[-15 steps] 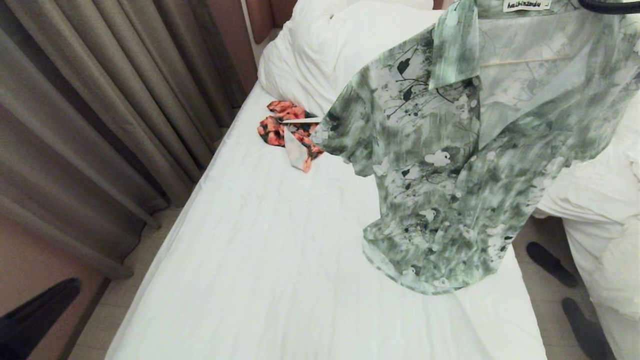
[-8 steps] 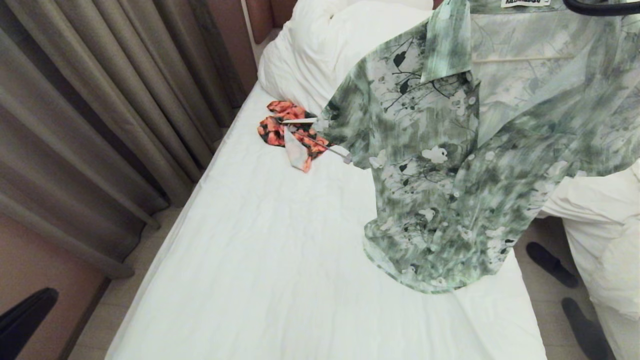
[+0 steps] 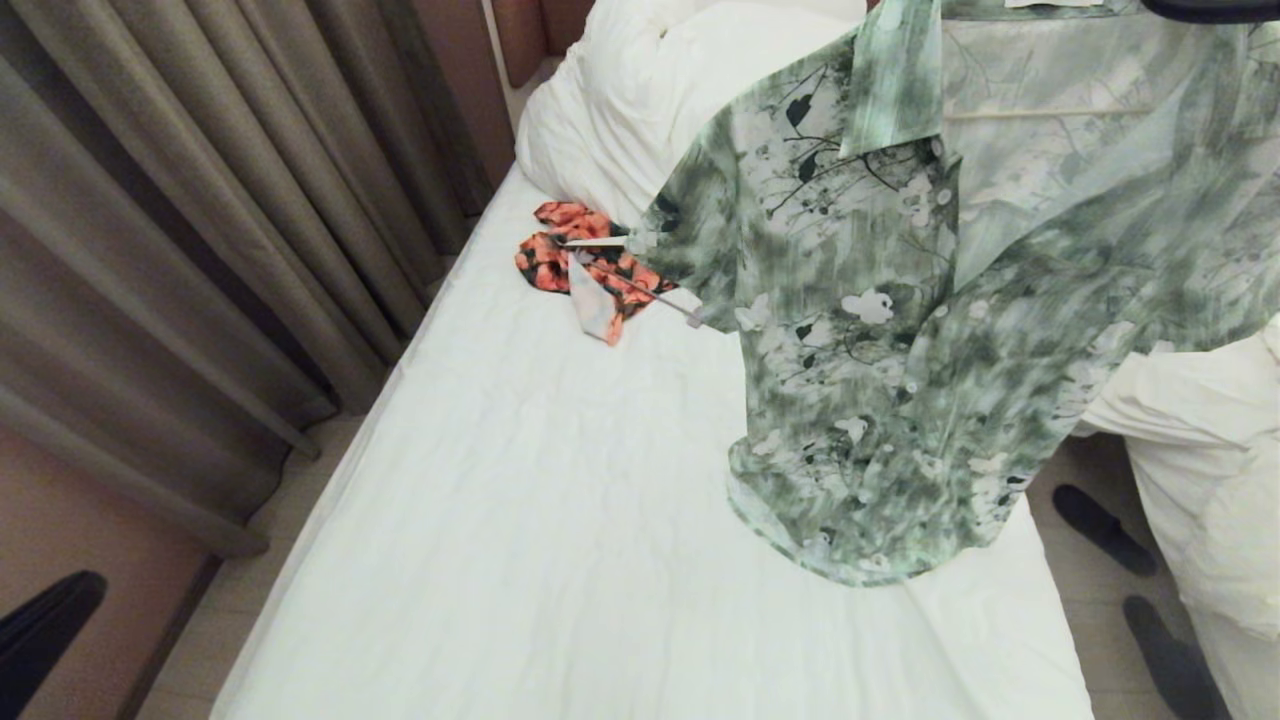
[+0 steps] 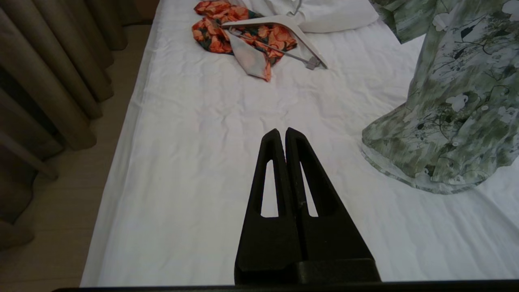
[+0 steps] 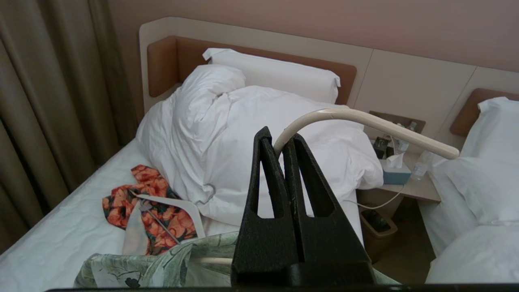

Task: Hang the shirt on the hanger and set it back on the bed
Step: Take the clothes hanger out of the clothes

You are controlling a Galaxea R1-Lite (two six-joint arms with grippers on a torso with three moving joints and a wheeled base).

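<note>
Shirt [image 3: 900, 300]: on hanger [image 5: 365, 121], hung above bed [image 3: 500, 520]; hem touching sheet.
Right gripper [image 5: 279, 140]: clamped on hanger hook, holding shirt up.
Left gripper [image 4: 282, 132]: closed, empty, held up near bed's left edge.
Since a second ago: shirt swung slightly; more of white hanger [image 3: 650, 290] uncovered.
Right wrist view only: hook in jaws, bedside shelf with tissue box [image 5: 395, 172].
Near pillows [image 5: 243, 134]: orange floral garment [image 3: 560, 255] with white hanger.

Shirt [image 3: 900, 330] neck label cut off at frame edge; probably unreadable
</note>
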